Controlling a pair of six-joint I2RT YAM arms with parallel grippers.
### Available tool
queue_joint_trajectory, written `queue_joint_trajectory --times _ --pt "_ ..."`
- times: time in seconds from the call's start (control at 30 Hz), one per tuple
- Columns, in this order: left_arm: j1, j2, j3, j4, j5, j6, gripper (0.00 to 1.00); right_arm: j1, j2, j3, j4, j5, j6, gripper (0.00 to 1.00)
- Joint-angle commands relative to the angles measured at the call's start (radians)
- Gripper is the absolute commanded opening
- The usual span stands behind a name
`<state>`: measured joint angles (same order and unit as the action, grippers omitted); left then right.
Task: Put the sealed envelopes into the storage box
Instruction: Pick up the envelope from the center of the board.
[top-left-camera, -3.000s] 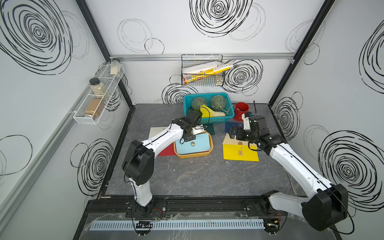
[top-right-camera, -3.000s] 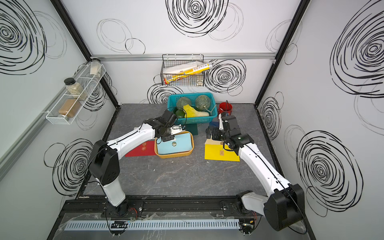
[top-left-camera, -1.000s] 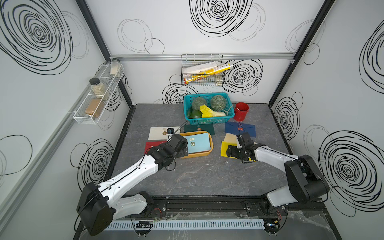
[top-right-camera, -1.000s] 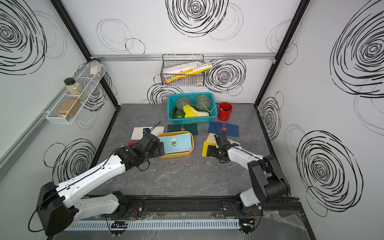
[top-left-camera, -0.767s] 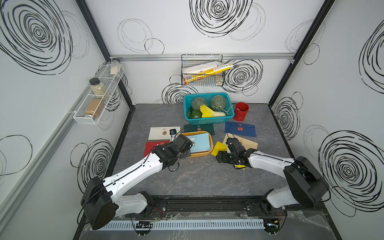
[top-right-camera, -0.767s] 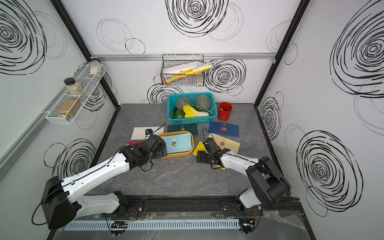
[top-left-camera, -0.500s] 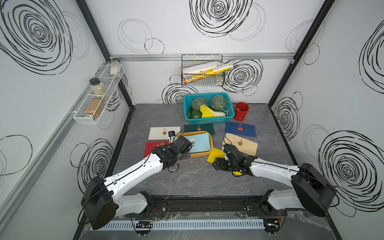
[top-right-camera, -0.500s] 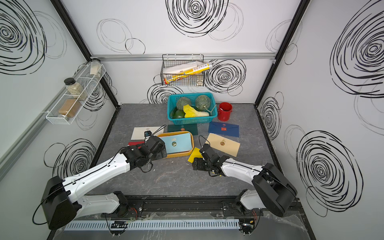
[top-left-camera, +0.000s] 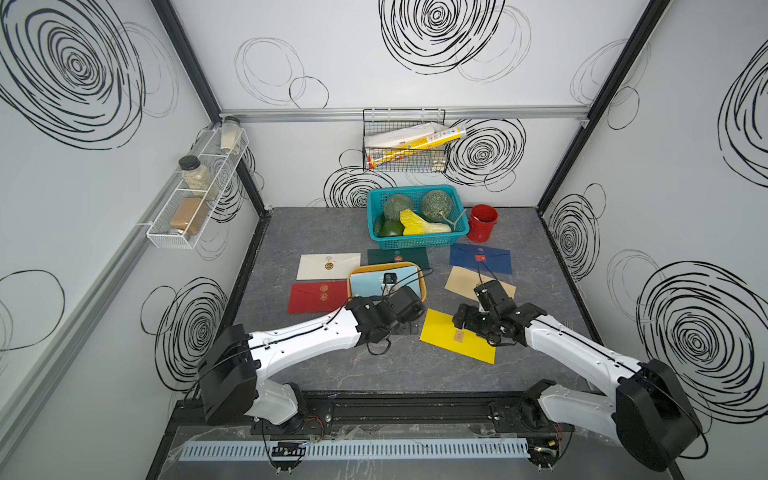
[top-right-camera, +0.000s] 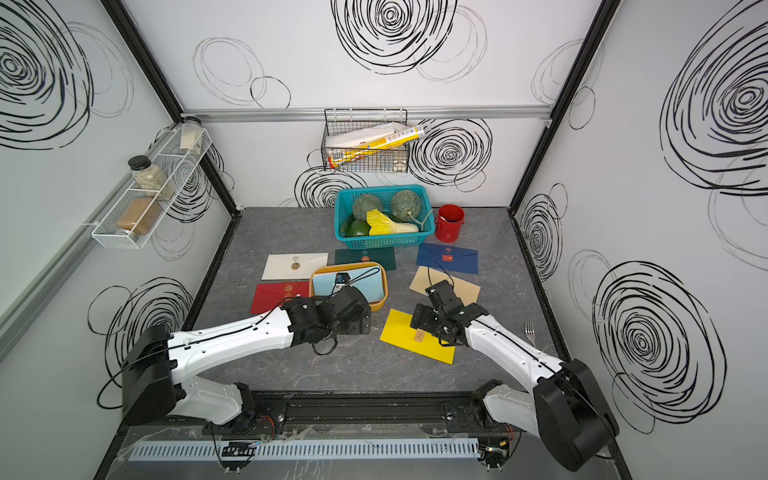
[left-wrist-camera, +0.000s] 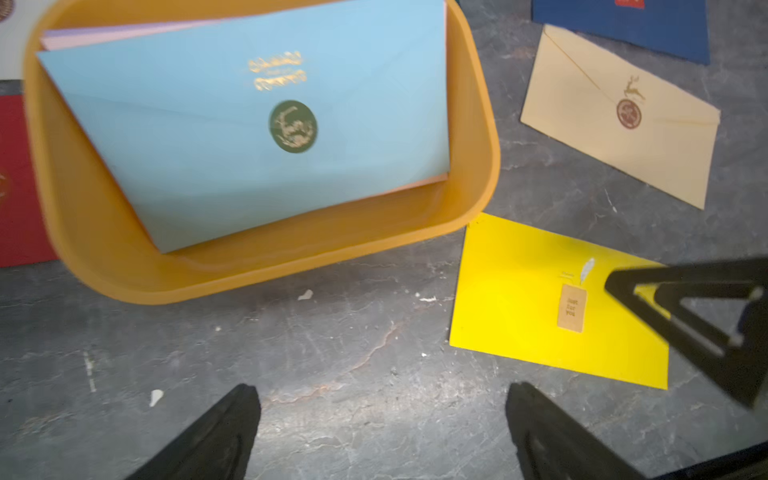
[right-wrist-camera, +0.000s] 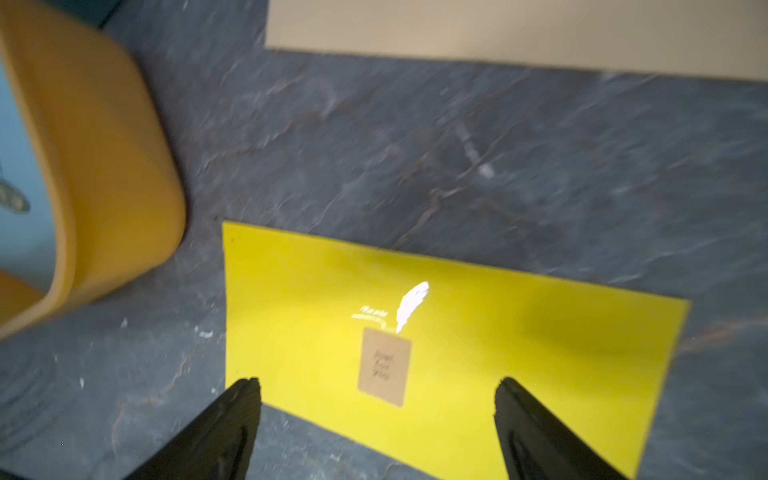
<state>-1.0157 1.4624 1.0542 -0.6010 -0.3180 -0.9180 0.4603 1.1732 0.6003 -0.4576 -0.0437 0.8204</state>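
Right gripper (right-wrist-camera: 376, 382) jaws apart, empty; yellow envelope (right-wrist-camera: 498, 324) flat on the table (right-wrist-camera: 457, 145) beneath its tips, storage box (right-wrist-camera: 104, 166) off to the left. Left gripper (left-wrist-camera: 382, 390) apart too. We risk skidding on flush paper, shoving it instead of pinching.

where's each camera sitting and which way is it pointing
Top views: high over the front, angled down at the table toward the back wall; left arm and right arm show whole.
Left wrist: on the left arm, looking down past the open left gripper at the storage box.
Right wrist: on the right arm, looking down past the open right gripper at the yellow envelope.
Shared: both wrist views show that box and envelope.
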Motion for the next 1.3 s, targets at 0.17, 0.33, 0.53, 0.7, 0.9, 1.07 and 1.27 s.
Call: queue_joint_trajectory --times 0.17,0.33,0.53,0.7,0.9,1.07,1.27 --pt "0.005 0.012 0.03 0.005 -0.014 -0.042 0.99 -0.085 0.063 -0.094 -0.039 0.012 0.006 1.0" --pt "0.017 -0.002 0.011 0.002 -0.021 -0.039 0.99 -0.086 0.115 -0.101 -0.018 -0.012 -0.038 1.0" --pt "0.068 -0.045 -0.024 0.002 -0.013 -0.024 0.99 -0.014 0.187 -0.091 -0.017 0.02 -0.134 0.96" --pt "0.09 -0.063 -0.027 0.002 0.019 0.002 0.99 0.106 0.273 -0.04 -0.022 0.045 -0.176 0.96" --pt "0.085 -0.067 -0.041 0.004 0.057 0.002 0.99 0.221 0.334 0.013 0.001 0.017 -0.145 0.95" --pt "0.084 -0.063 -0.059 0.019 0.082 -0.005 0.99 0.324 0.366 0.068 0.018 -0.015 -0.093 0.95" --pt "0.068 -0.05 -0.068 0.067 0.154 0.171 0.98 0.351 0.333 0.1 0.018 -0.035 -0.073 0.96"
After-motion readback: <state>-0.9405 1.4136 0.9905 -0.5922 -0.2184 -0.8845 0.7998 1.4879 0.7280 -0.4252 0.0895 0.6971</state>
